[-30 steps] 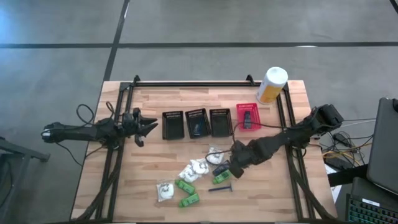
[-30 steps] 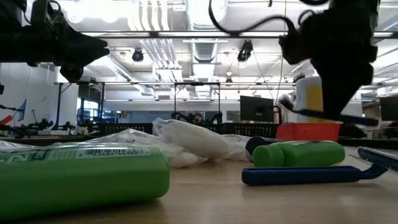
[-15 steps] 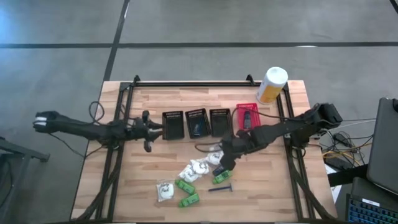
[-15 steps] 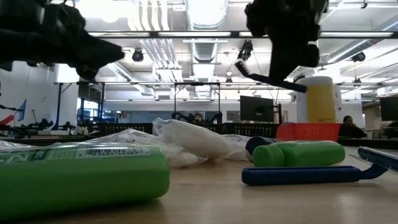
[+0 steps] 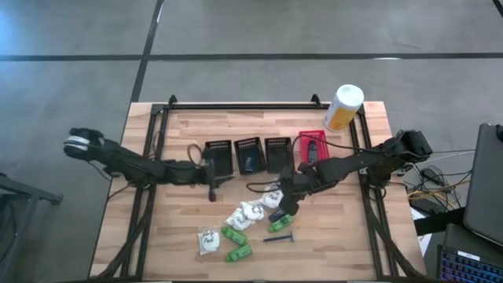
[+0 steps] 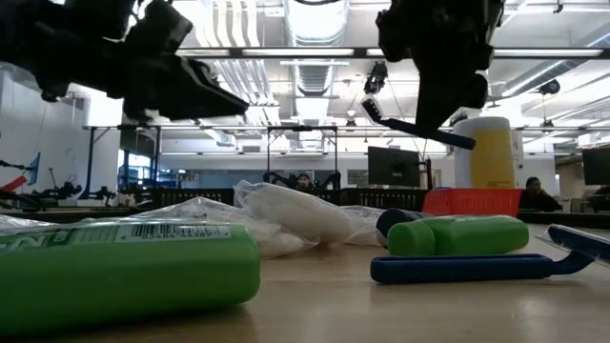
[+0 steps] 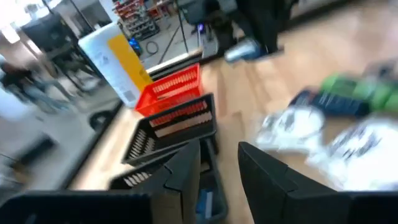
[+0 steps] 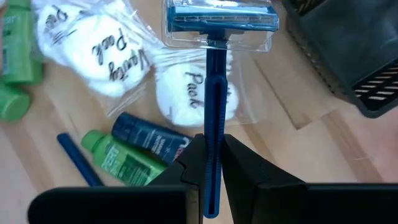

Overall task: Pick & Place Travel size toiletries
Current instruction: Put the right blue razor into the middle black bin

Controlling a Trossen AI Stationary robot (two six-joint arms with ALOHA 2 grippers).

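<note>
The travel size toiletries lie loose near the table's middle: white clear-wrapped lumps point(image 5: 245, 214), green bottles point(image 5: 240, 251) and a dark bottle point(image 8: 149, 140). Above them my right gripper point(image 5: 284, 202) is shut on a blue razor point(image 8: 214, 93), lifted clear of the table. A second blue razor point(image 5: 279, 238) rests flat on the wood. My left gripper point(image 7: 221, 168) stands open with nothing between its fingers, just near of the leftmost black basket point(image 5: 218, 157). My right gripper pinches the razor's blue handle point(image 8: 212, 149) between its two fingers, toward the handle's free end. The fingers slant down from the table's right and cross the handle. The razor juts out sideways from the fingertips, its capped head point(image 8: 217, 22) foremost, clear of the table.
Three black baskets point(image 5: 247, 153) and a red basket point(image 5: 312, 147) stand in a row at the table's middle. A white-and-yellow canister point(image 5: 343, 106) stands at the far right corner. A black frame rail point(image 5: 244, 104) runs along the far edge.
My left gripper has swung from the table's left edge toward the middle, rolling as it went, and now sits beside the black baskets. My right gripper has risen and shifted toward the far left with the blue razor, then kept still.
</note>
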